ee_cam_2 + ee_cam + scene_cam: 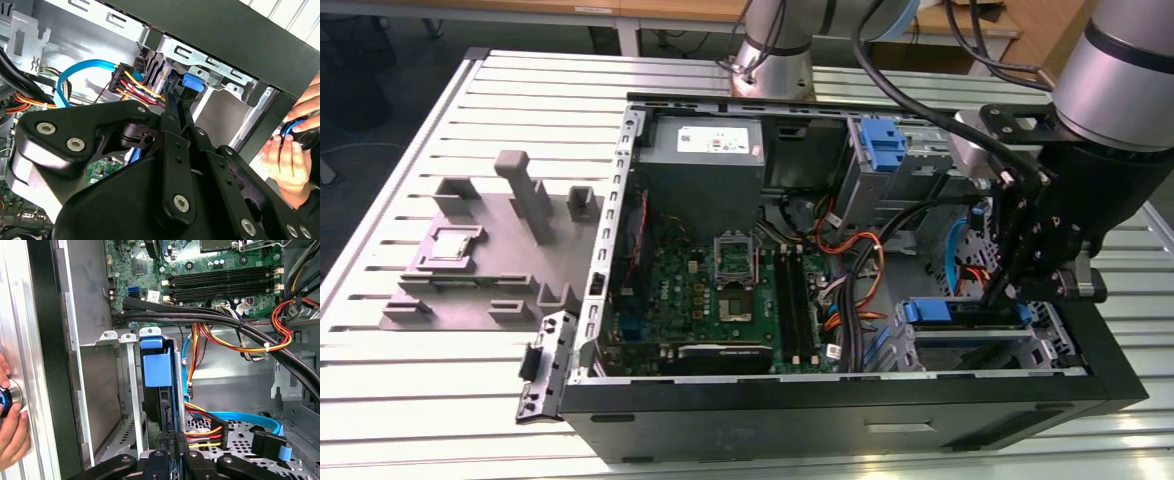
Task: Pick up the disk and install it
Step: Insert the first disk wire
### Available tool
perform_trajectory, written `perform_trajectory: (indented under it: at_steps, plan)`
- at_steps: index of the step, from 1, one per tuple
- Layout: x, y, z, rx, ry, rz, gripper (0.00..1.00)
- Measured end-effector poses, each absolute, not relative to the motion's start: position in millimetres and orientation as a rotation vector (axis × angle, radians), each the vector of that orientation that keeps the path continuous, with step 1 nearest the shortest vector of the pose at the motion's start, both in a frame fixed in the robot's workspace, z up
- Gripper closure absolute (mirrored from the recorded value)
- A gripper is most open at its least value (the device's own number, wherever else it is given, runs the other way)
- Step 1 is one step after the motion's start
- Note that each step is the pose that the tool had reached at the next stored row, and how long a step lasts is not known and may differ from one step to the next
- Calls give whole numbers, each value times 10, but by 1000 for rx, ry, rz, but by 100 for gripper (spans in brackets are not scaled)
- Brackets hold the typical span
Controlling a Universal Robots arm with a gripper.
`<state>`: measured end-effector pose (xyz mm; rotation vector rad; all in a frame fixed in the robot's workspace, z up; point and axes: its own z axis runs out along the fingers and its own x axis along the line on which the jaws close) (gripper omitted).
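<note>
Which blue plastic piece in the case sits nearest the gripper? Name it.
The blue bracket in the drive cage at the case's front corner, on the exterior view's right, directly beside the gripper. The other blue latch stands upright farther back, beside the grey power supply.

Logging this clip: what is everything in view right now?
computer case: one, black, open, on the slatted table
motherboard: one, green, inside the case
power supply: one, grey, white label, case's far corner
disk: one, blue bracket, standing in the drive cage
cables: several, black, orange, red, yellow, blue, across the case
fixture tray: one, grey, exterior view's left of case
person's hands: two, at the case's outer edge
gripper: one, black, at the disk
</note>
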<state>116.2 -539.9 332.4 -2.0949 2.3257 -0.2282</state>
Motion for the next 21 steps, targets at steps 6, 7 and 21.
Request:
perform_trajectory:
  at_steps: [6, 7, 21]
  plan:
    - [1162, -5400, 3329, -2094, 2327, -228, 83]
    - [1162, -5400, 3329, -2094, 2327, -228, 83]
    - [1157, -5400, 3316, -2082, 2338, -228, 83]
